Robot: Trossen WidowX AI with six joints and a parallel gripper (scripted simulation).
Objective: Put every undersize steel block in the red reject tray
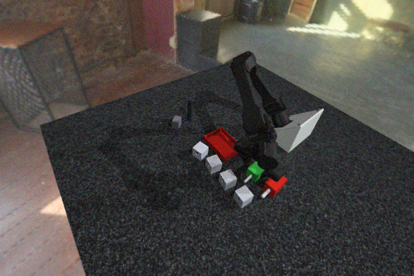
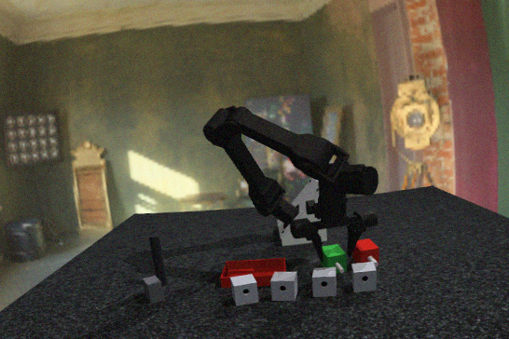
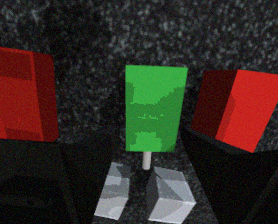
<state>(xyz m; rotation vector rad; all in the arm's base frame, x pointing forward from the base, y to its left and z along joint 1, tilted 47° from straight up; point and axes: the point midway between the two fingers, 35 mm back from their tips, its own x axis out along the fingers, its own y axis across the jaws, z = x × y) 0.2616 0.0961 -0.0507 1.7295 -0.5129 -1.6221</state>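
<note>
"how do the fingers [image 1: 262, 167] [image 2: 336, 256] stand?"

"apart, one on each side of the green gauge [image 1: 255, 171] [image 2: 334, 256] [image 3: 154, 107], gripping nothing. in the wrist view there's a little room between its side edges and the fingers."

"and past them?"

"the red gauge [image 1: 275, 186] [image 2: 366, 250] [image 3: 247, 110] is close outside one finger, so that side is tight. i can't tell if they touch. the red tray [image 1: 221, 142] [image 2: 268, 277] [image 3: 45, 100] is on the other side."

"anything in the tray?"

"its bare red floor shows from the top."

"the steel blocks [image 1: 227, 180] [image 2: 323, 282] [image 3: 172, 195]?"

"four in a row outside the tray, on the worktop [image 1: 189, 239] [image 2: 93, 304] [image 3: 90, 20], with gaps between them. all sit well in from its edges."

"farther out?"

"a small grey block [image 1: 177, 121] [image 2: 153, 289] beside a dark post [image 1: 189, 109] [image 2: 158, 261]."
</note>
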